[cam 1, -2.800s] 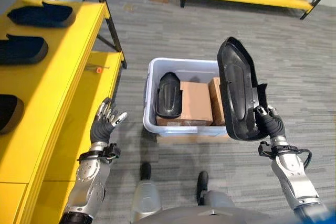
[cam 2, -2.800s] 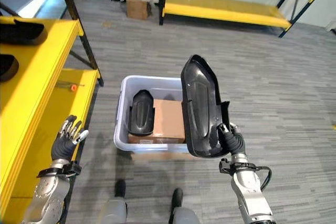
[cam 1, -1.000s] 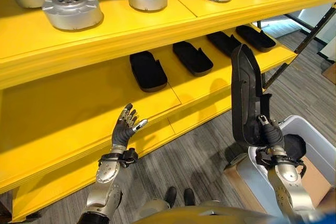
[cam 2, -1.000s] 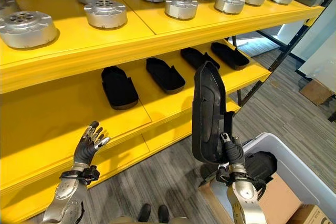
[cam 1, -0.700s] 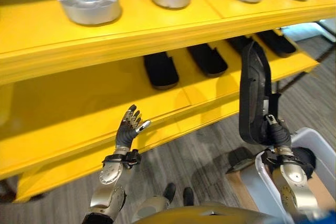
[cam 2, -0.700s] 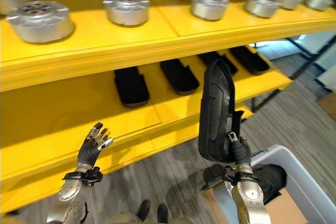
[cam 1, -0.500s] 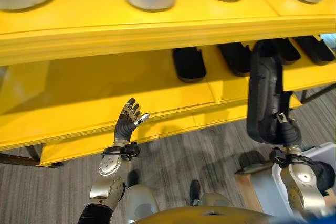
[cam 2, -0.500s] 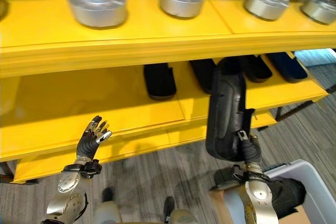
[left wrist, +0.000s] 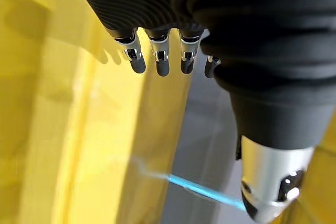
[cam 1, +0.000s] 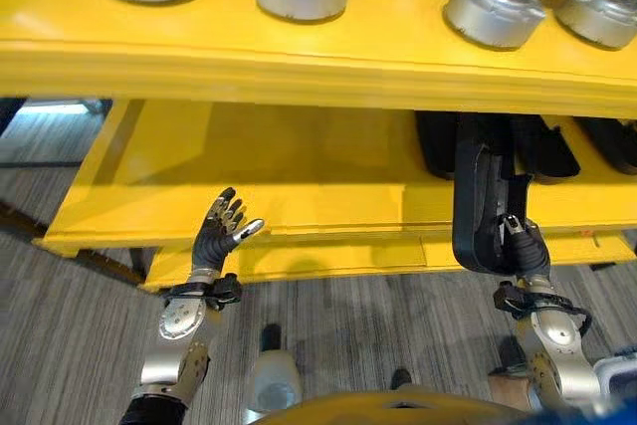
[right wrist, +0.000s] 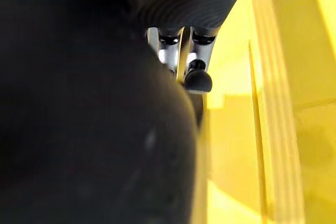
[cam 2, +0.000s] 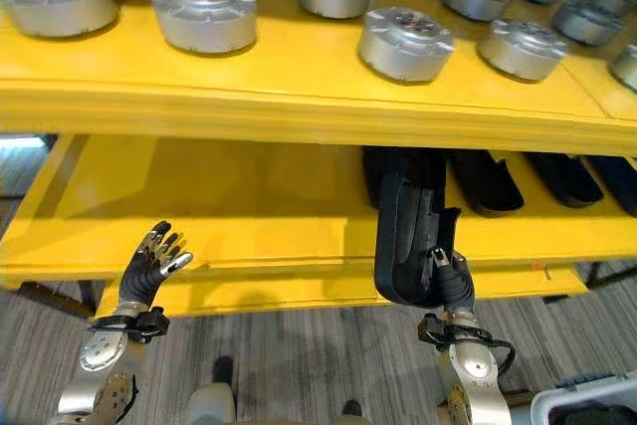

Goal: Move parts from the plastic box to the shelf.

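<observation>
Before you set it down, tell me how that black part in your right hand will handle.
The black part keeps its long curved shape standing upright, so it is probably stiff. The right hand grips only its lower end, so it may be fairly light, yet top-heavy and apt to tip. Its glossy surface could be slippery.

Floor [cam 1: 60, 345]: grey wood-grain planks, running from 7 to 5 o'clock. Yellow shelving [cam 2: 249, 97]: three tiers spanning 9 to 3 o'clock; the upper board casts shade on the lower. Dark steel upright [cam 2: 55, 298] at 8 o'clock.
</observation>
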Robot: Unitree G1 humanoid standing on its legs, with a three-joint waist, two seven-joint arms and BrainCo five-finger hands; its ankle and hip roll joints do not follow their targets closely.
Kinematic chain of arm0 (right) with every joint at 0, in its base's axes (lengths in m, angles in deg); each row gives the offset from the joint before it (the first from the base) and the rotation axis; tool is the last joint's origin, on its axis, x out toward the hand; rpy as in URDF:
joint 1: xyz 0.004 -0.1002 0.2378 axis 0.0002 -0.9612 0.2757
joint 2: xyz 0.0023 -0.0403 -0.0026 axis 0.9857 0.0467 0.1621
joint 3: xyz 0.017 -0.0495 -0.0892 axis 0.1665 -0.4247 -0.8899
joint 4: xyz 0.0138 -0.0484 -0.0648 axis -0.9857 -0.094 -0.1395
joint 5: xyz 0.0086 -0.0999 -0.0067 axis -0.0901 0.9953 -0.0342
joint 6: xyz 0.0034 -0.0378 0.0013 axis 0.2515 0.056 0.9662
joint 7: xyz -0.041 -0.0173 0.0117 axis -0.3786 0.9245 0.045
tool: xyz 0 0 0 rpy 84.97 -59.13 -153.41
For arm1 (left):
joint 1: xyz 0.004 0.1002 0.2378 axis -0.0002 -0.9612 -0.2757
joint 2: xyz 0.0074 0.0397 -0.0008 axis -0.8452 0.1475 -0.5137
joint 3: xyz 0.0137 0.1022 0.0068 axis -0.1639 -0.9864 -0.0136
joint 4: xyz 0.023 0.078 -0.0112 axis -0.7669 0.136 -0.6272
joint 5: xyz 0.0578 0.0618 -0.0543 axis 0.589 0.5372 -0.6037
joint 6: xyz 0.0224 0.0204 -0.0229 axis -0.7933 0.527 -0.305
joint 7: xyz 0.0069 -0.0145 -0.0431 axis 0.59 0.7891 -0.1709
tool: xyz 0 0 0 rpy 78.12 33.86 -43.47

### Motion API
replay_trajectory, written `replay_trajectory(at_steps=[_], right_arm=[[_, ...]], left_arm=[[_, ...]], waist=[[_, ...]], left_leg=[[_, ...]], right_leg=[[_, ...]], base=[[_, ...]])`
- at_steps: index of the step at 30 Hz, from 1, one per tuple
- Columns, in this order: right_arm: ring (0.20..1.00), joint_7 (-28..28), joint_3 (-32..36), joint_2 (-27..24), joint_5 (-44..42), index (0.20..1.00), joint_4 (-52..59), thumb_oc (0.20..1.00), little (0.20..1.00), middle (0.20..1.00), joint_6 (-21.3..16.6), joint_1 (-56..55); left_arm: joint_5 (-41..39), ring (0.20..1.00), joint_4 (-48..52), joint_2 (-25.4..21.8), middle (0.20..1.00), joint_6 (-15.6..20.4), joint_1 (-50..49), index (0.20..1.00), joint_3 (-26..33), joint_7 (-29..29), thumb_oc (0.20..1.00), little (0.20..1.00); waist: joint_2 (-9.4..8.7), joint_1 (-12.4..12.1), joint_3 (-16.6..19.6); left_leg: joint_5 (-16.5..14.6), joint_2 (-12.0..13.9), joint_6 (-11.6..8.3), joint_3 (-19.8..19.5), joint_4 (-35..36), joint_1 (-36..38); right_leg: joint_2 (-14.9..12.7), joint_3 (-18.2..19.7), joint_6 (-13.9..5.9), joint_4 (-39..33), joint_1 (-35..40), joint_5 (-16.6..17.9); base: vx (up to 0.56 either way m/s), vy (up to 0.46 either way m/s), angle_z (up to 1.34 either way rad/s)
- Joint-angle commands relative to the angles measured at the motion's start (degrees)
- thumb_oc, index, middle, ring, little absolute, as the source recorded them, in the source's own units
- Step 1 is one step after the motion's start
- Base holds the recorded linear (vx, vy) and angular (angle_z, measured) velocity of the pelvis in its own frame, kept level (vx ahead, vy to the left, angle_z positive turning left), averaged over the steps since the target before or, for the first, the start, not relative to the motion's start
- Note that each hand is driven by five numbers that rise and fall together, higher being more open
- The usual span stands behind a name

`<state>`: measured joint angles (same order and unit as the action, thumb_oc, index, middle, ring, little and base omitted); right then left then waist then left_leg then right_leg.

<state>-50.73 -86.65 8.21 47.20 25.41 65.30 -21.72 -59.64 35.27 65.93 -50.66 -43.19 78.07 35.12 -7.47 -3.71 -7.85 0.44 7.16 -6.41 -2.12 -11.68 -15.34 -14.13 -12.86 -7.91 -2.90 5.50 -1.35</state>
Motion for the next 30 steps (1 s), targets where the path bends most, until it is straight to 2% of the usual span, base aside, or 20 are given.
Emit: replay_trajectory(at_steps=[1, 3, 4, 5, 10, 11, 14, 15, 16, 19, 21, 26, 27, 30], right_arm=[[0.2, 1.13, 1.14, -3.69, -1.44, 0.2, 4.49, 0.2, 0.2, 0.2, -3.6, 5.47], [0.2, 1.12, -0.91, -4.22, -0.78, 0.2, 4.04, 0.2, 0.2, 0.2, -3.32, 8.38], [0.2, 1.12, -0.92, -4.22, -0.78, 0.2, 4.03, 0.2, 0.2, 0.2, -3.33, 8.4], [0.2, 0.95, -2.69, -4.35, -0.26, 0.2, 3.5, 0.2, 0.2, 0.2, -3.06, 10.78], [0.2, -0.77, -7.58, -3.06, -1.44, 0.2, 1.25, 0.2, 0.2, 0.2, -2.83, 18.77], [0.2, -2.46, -9.17, -1.99, -2.4, 0.2, -1.23, 0.2, 0.2, 0.2, -2.54, 22.93], [0.2, -4.16, -10.33, -0.88, -2.64, 0.2, -3.91, 0.2, 0.2, 0.2, -2.3, 26.73], [0.2, -6.46, -11.35, 0.34, -3.52, 0.2, -7.36, 0.2, 0.2, 0.2, -2.19, 30.63], [0.2, -7.59, -11.74, 0.97, -4.23, 0.2, -9.47, 0.2, 0.2, 0.2, -2.26, 32.63], [0.2, -11.02, -12.31, 1.85, -4.85, 0.2, -15.6, 0.2, 0.2, 0.2, -1.86, 38.95], [0.2, -14.58, -11.72, 1.04, -5.34, 0.2, -23.67, 0.2, 0.2, 0.2, -1.58, 47.11], [0.2, -19.22, -10.72, -0.58, -5.14, 0.2, -33.77, 0.2, 0.2, 0.2, -0.79, 57.6], [0.2, -19.2, -10.72, -0.63, -5.18, 0.2, -33.9, 0.2, 0.2, 0.2, -0.85, 57.77], [0.2, -21.25, -10.22, -0.85, -5.47, 0.2, -38.93, 0.2, 0.2, 0.2, -0.84, 62.37]], left_arm=[[0.08, 1.0, 4.77, -0.76, 1.0, 2.21, -0.51, 1.0, -0.42, 0.95, 1.0, 1.0], [-0.06, 1.0, 4.86, -0.95, 1.0, 1.86, -0.38, 1.0, -0.57, 0.83, 1.0, 1.0], [-0.06, 1.0, 4.87, -0.95, 1.0, 1.86, -0.38, 1.0, -0.56, 0.83, 1.0, 1.0], [-0.04, 1.0, 4.87, -1.14, 1.0, 1.77, -0.4, 1.0, -0.66, 0.72, 1.0, 1.0], [-0.48, 1.0, 4.92, -1.54, 1.0, 1.31, 0.19, 1.0, -1.26, 0.1, 1.0, 1.0], [-0.9, 1.0, 4.93, -1.86, 1.0, 1.04, 0.35, 1.0, -1.61, -0.13, 1.0, 1.0], [-1.13, 1.0, 5.17, -2.2, 1.0, 0.83, 0.53, 1.0, -2.0, -0.46, 1.0, 1.0], [-1.48, 1.0, 5.36, -2.79, 1.0, 0.66, 1.02, 1.0, -3.01, -0.99, 1.0, 1.0], [-1.71, 1.0, 5.33, -3.01, 1.0, 0.43, 1.46, 1.0, -3.45, -1.22, 1.0, 1.0], [-2.46, 1.0, 5.55, -3.7, 1.0, 0.27, 2.28, 1.0, -5.29, -1.71, 1.0, 1.0], [-3.16, 1.0, 5.82, -4.41, 1.0, 0.38, 3.88, 1.0, -7.27, -2.32, 1.0, 1.0], [-4.21, 1.0, 6.17, -5.26, 1.0, 1.21, 7.11, 1.0, -9.75, -4.01, 1.0, 1.0], [-4.21, 1.0, 6.12, -5.23, 1.0, 1.23, 7.24, 1.0, -9.76, -4.02, 1.0, 1.0], [-4.7, 1.0, 5.64, -4.95, 1.0, 1.95, 9.04, 1.0, -10.81, -5.3, 1.0, 1.0]], waist=[[0.77, -1.15, 2.25], [0.12, -2.74, 2.12], [0.11, -2.7, 2.12], [-0.51, -4.31, 2.06], [-1.4, -8.05, 1.8], [-1.69, -9.62, 1.78], [-1.82, -10.83, 1.57], [-1.78, -12.26, 1.2], [-1.76, -12.64, 0.85], [-1.09, -14.13, -1.01], [0.31, -15.18, -3.86], [3.65, -15.3, -8.43], [3.68, -15.29, -8.48], [5.27, -15.0, -10.17]], left_leg=[[-1.67, -0.08, 2.17, -0.98, 4.15, 4.28], [-1.74, -0.79, 2.38, -1.9, 3.84, 3.33], [-1.74, -0.81, 2.38, -1.93, 3.83, 3.32], [-1.84, -1.53, 2.54, -2.75, 3.56, 2.58], [-1.51, -3.08, 2.64, -5.38, 3.37, 0.57], [-1.42, -3.61, 2.69, -6.24, 3.19, -0.07], [-1.28, -4.05, 2.69, -7.06, 2.93, -0.8], [-1.09, -4.53, 2.6, -7.93, 2.63, -1.73], [-1.02, -4.82, 2.56, -8.4, 2.41, -2.35], [-1.11, -5.37, 2.4, -9.47, 1.12, -4.3], [-1.13, -5.69, 2.37, -10.09, -0.44, -6.16], [-0.8, -6.6, 2.44, -10.78, -2.29, -9.09], [-0.82, -6.61, 2.43, -10.81, -2.36, -9.18], [-0.72, -6.99, 2.57, -10.78, -3.15, -10.38]], right_leg=[[-2.65, -1.08, -3.25, 5.32, 0.73, 0.29], [-2.9, -2.59, -3.38, 4.88, 1.19, 0.46], [-2.9, -2.62, -3.38, 4.88, 1.2, 0.46], [-3.06, -3.63, -3.5, 4.65, 1.54, 0.68], [-3.1, -6.67, -3.55, 4.15, 2.49, 0.74], [-3.06, -7.71, -3.51, 4.13, 2.71, 0.69], [-3.07, -8.33, -3.45, 4.22, 2.84, 0.65], [-3.05, -9.25, -3.32, 4.38, 3.01, 0.46], [-3.04, -9.8, -3.29, 4.55, 2.93, 0.31], [-3.01, -10.65, -2.97, 5.62, 2.19, -0.54], [-3.09, -10.9, -2.44, 7.08, 0.63, -1.45], [-3.69, -10.94, -1.45, 10.49, -2.82, -3.34], [-3.7, -10.95, -1.44, 10.61, -2.91, -3.4], [-4.05, -10.32, -1.01, 12.59, -5.05, -4.03]], base=[[0.03, 0.03, 0.28], [0.03, 0.024, 0.35], [0.04, 0.004, 0.26], [0.05, 0.004, 0.23], [0.05, 0.001, 0.35], [0.04, -0.007, 0.44], [0.02, -0.007, 0.25], [0.0, -0.018, 0.27], [-0.02, -0.019, 0.27], [-0.08, -0.019, 0.36], [-0.17, 0.002, 0.16], [-0.1, 0.034, 0.04], [-0.06, 0.03, 0.03], [-0.07, 0.052, 0.07]])
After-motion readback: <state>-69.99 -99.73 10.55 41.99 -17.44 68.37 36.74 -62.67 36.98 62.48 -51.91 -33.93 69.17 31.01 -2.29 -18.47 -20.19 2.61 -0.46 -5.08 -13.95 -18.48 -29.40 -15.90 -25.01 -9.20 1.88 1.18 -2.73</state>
